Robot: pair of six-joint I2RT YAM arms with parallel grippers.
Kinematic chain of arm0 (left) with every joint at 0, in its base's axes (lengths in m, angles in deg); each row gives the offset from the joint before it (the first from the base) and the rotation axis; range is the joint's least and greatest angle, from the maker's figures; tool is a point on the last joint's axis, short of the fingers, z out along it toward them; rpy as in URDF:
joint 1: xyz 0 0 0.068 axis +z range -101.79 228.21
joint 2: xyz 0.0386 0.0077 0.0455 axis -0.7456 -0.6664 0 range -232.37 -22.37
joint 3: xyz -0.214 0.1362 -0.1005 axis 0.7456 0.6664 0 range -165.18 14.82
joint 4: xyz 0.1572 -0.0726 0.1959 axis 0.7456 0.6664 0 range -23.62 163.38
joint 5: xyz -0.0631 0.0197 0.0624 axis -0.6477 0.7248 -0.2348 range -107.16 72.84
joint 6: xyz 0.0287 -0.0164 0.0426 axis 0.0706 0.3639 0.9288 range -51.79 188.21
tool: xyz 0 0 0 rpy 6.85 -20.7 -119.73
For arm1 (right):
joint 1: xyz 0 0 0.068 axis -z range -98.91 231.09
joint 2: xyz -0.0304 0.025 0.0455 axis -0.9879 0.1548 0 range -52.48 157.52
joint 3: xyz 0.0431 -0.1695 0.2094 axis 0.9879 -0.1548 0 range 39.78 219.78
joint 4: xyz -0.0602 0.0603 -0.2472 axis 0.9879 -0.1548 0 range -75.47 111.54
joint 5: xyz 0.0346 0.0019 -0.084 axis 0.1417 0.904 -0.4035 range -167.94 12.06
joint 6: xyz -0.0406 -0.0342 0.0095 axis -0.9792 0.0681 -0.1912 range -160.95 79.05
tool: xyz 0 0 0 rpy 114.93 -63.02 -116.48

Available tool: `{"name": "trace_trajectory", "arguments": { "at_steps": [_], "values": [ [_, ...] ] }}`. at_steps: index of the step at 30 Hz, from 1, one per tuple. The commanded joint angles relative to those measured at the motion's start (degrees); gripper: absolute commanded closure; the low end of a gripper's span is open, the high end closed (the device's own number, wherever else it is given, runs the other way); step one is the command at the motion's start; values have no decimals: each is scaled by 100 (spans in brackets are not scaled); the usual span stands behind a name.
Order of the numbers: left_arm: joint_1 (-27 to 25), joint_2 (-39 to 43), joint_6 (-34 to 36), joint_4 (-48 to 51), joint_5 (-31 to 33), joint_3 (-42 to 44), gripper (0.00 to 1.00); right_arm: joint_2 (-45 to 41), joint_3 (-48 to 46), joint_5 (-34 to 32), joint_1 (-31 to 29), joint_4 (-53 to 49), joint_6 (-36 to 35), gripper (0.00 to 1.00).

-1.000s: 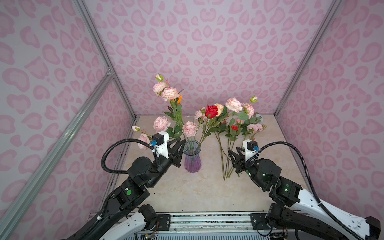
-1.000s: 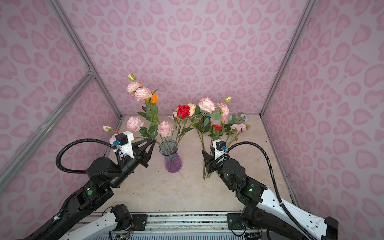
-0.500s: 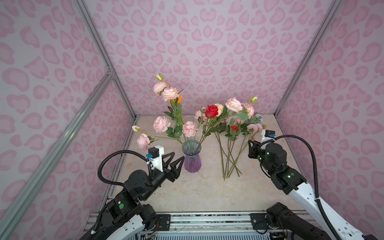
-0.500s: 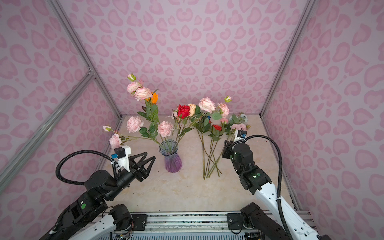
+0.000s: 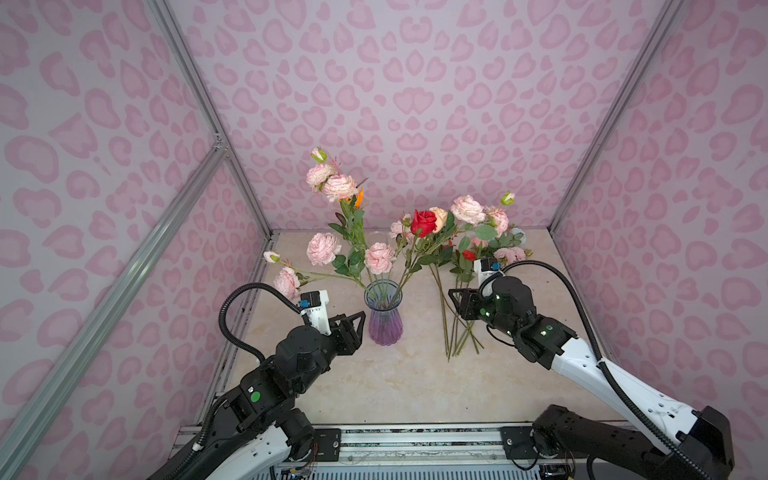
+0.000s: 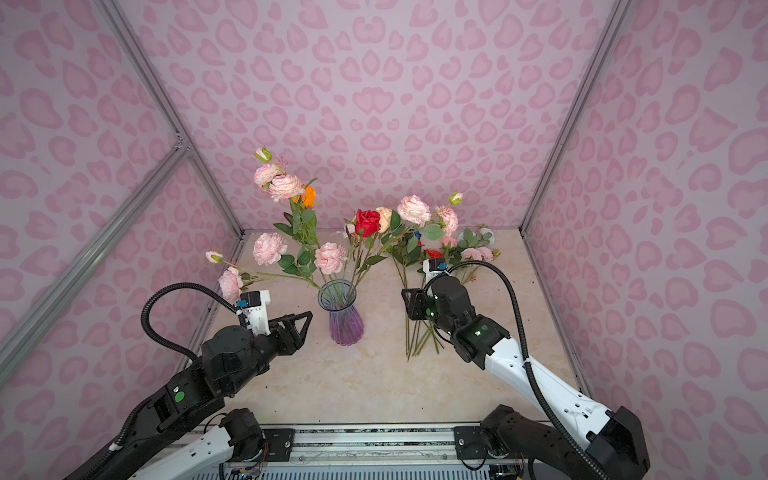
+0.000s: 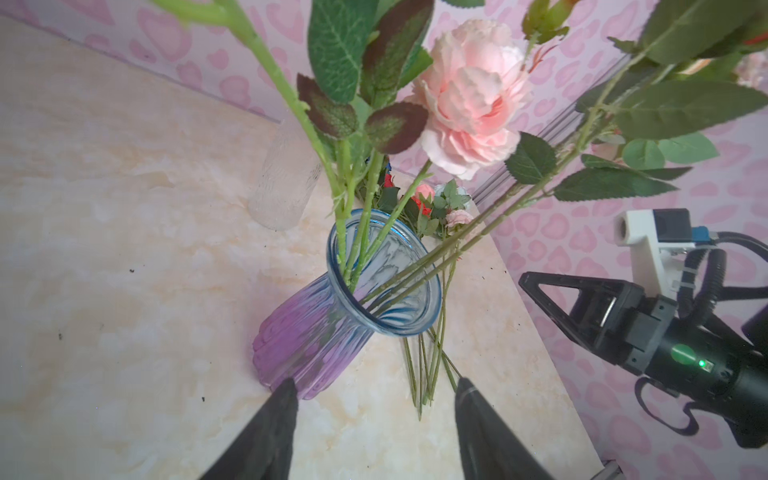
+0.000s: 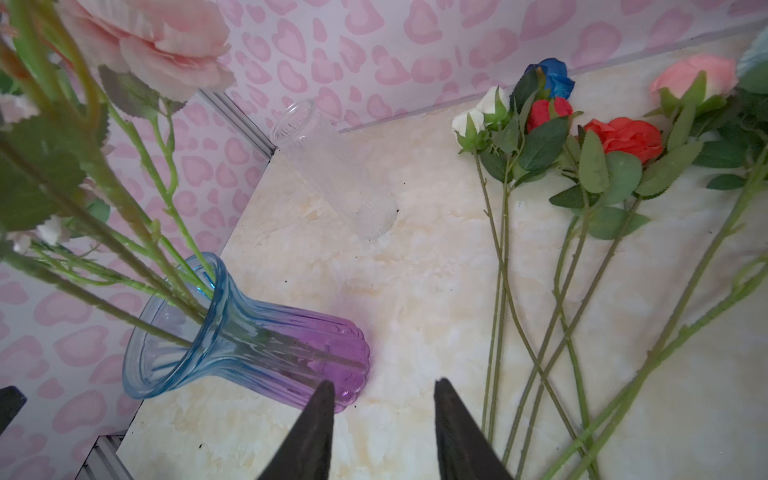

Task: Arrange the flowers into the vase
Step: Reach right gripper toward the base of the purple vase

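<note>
pink heart-print walls, beige marbled tabletop (image 5: 395,386). mid-frame, vase (image 5: 383,320) stands between left gripper (image 5: 358,319) and right gripper (image 5: 454,297), both parted, empty; loose flowers (image 5: 509,254) beside the right.

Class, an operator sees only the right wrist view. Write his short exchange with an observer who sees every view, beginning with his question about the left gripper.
Operator: Is the left gripper holding anything?
Observer: No. The left gripper is open and empty, close beside the vase.
Operator: I see red blooms on the table. Is there one in the vase?
Observer: Yes, a red rose stands high on the right of the bunch, and its stem runs down to the vase.
</note>
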Motion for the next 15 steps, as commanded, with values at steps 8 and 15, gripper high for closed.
{"name": "trace_trajectory", "arguments": {
  "at_steps": [8,15],
  "values": [
    [9,506,-983,139,901,1339,46,1271,-259,1439,-292,812,-23,54],
    [9,863,-944,127,1053,1754,44,2247,-520,1624,-556,1624,377,58]
  ]
}}
